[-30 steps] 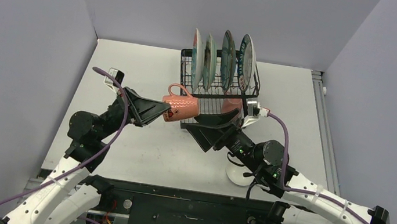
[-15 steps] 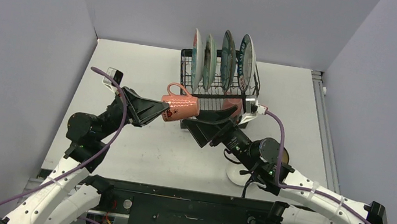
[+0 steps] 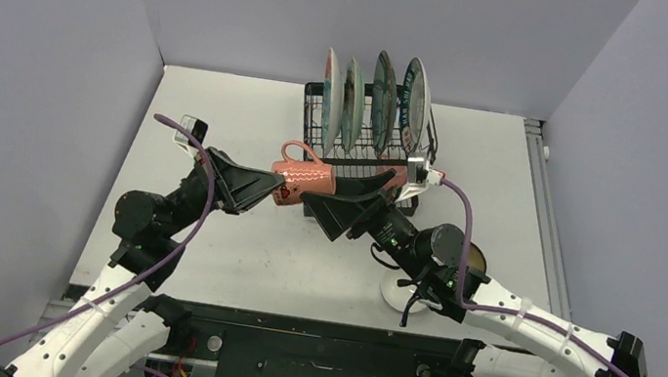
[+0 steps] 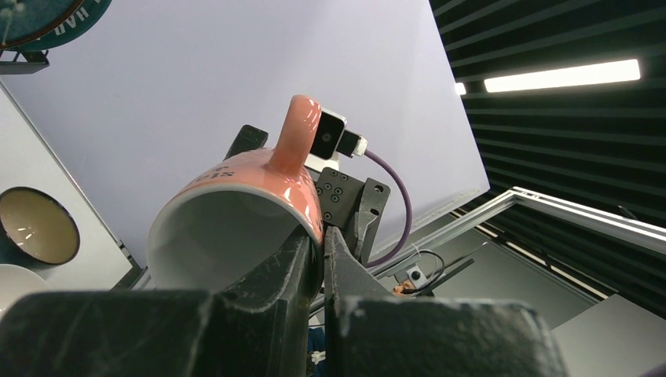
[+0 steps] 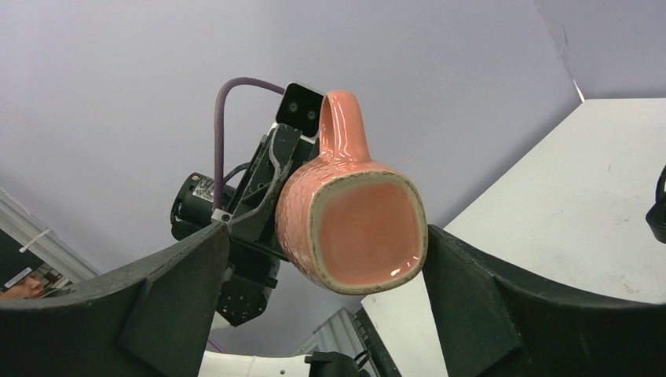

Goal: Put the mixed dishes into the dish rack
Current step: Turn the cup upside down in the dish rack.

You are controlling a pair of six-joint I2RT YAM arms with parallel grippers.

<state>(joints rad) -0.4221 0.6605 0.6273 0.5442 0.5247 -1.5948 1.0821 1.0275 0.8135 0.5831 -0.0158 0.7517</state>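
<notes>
A pink mug (image 3: 304,180) hangs on its side above the table, handle up, in front of the black wire dish rack (image 3: 320,118). My left gripper (image 3: 275,189) is shut on the mug's rim, one finger inside and one outside, as the left wrist view shows with the mug (image 4: 236,208) and the gripper (image 4: 323,237). My right gripper (image 3: 340,201) is open, and its fingers (image 5: 188,287) flank the mug's base (image 5: 363,232) with a gap on one side only. Several plates (image 3: 386,87) stand upright in the rack's slots.
A white bowl (image 3: 394,294) sits on the table partly under my right arm, with a dark bowl (image 3: 479,261) beside it. Both bowls lie right of the rack's front. The table (image 3: 222,114) has walls at its left, back and right.
My right gripper has moved left up to the mug and now straddles its base, its jaws slightly wider. The left gripper and the mug have stayed put.
</notes>
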